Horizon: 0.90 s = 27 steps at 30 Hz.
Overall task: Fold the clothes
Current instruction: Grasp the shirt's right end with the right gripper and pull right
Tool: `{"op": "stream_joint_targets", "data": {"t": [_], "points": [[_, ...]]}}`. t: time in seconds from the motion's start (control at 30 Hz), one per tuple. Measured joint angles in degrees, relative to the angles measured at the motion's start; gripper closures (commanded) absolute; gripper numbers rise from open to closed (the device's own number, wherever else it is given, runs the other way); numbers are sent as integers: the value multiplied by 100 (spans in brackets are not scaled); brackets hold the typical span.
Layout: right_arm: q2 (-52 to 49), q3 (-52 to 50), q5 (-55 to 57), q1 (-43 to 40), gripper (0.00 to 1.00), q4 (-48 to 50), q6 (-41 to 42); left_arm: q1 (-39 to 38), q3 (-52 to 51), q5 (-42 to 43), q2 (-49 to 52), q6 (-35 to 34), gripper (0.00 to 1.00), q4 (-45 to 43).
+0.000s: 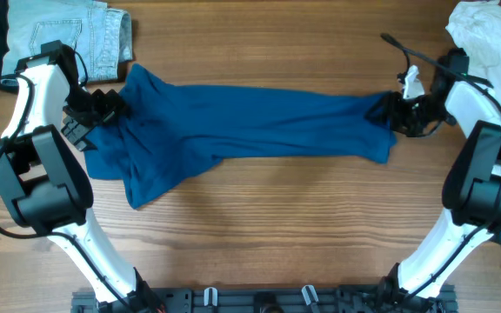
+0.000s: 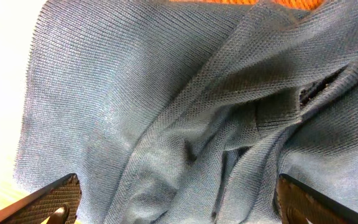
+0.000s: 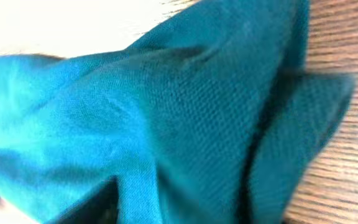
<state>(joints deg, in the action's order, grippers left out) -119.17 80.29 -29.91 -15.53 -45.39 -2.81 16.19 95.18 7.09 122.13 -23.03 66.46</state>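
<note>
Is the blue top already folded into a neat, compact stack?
No, the blue top lies stretched out in a long, wrinkled band across the table.

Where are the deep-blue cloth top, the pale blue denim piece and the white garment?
deep-blue cloth top [image 1: 259, 117]: overhead view, middle of its body.
pale blue denim piece [image 1: 90, 26]: overhead view, its middle.
white garment [image 1: 494, 35]: overhead view, its bunched centre.
</note>
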Motion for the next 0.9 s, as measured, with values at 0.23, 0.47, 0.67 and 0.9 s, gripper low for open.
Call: {"op": "stream_joint_targets", "data": {"t": [0.23, 0.47, 0.67, 0.9], "points": [[-4, -2, 610, 33, 96, 22, 507, 0, 0, -42, 0, 0, 0, 39], [4, 24, 1506, 48, 96, -2, 1005, 0, 0, -44, 0, 0, 0, 96], [90, 197, 2697, 68, 96, -236, 1279, 0, 0, -44, 0, 0, 0, 160], [603, 249, 3394, 109, 96, -398, 1373, 0, 0, -44, 0, 0, 0, 175]]}}
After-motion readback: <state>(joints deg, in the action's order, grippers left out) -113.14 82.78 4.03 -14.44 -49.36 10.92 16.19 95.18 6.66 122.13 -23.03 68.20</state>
